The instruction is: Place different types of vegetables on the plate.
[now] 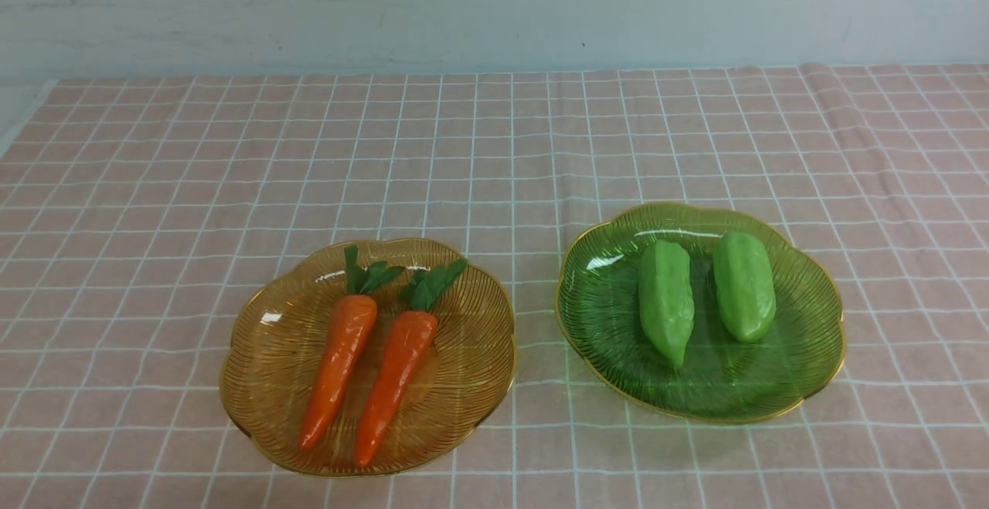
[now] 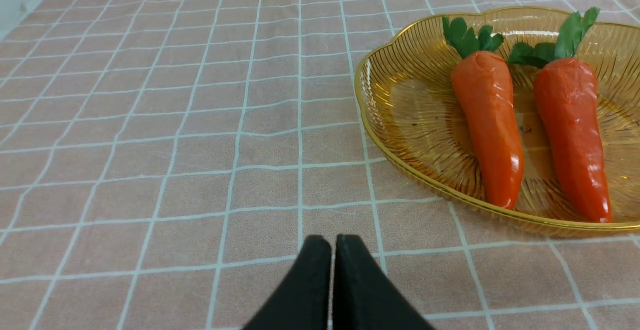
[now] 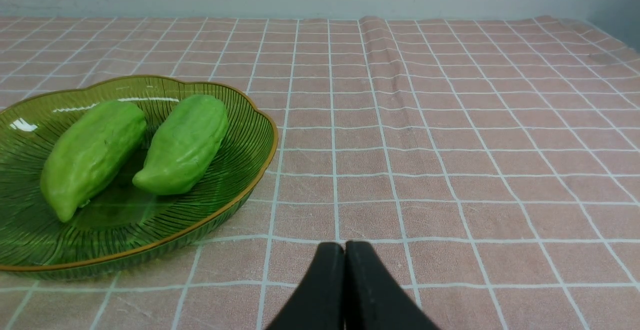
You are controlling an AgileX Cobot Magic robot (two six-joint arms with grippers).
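Showing only as pressed-together black fingertips cut off at each wrist view's edge, my left gripper (image 2: 332,242) and right gripper (image 3: 344,249) are closed and empty, the carrots (image 1: 340,356) lying on the amber plate (image 1: 263,354), the gourds (image 1: 665,300) on the green plate (image 1: 595,308).

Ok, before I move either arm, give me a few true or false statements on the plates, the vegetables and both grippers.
1. Both carrots lie in the amber plate. True.
2. The green plate holds one gourd and one carrot. False: it holds two gourds.
3. The left gripper is shut and empty. True.
4. The right gripper grips a gourd. False: it is shut on nothing, above bare tablecloth.
5. The plates overlap. False: cloth shows between them.
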